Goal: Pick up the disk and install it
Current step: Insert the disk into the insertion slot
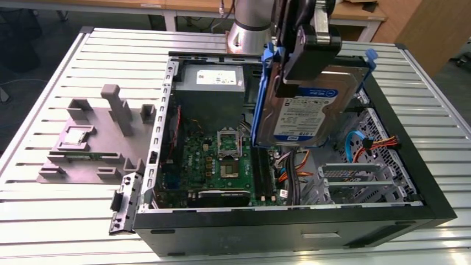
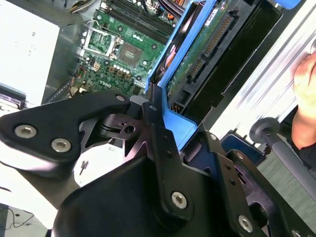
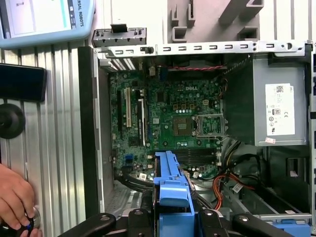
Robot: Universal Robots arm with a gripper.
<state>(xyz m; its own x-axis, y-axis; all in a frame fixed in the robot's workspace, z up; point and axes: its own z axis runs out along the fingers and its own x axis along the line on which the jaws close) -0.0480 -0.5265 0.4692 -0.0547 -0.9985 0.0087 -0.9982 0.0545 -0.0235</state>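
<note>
The disk [image 1: 301, 113], a silver hard drive with a white-and-blue label and a blue rail frame, hangs on edge above the open computer case [image 1: 294, 218]. My gripper [image 1: 305, 49] is shut on its upper end. The drive sits over the case's middle, between the motherboard [image 1: 220, 160] and the metal drive cage [image 1: 353, 179]. In the second wrist view the disk [image 2: 197, 54] shows its green circuit side and its connector, with the gripper [image 2: 168, 123] clamped on the blue rail. In the first wrist view the disk [image 3: 170, 182] shows as a blue frame edge above the motherboard [image 3: 173, 123].
A grey power supply [image 1: 213, 80] fills the case's far end. Orange and blue cables [image 1: 364, 146] lie beside the drive cage. A grey parts fixture [image 1: 96, 138] stands on the table at the exterior view's left. A person's hand [image 3: 15, 197] rests on the table beside the case.
</note>
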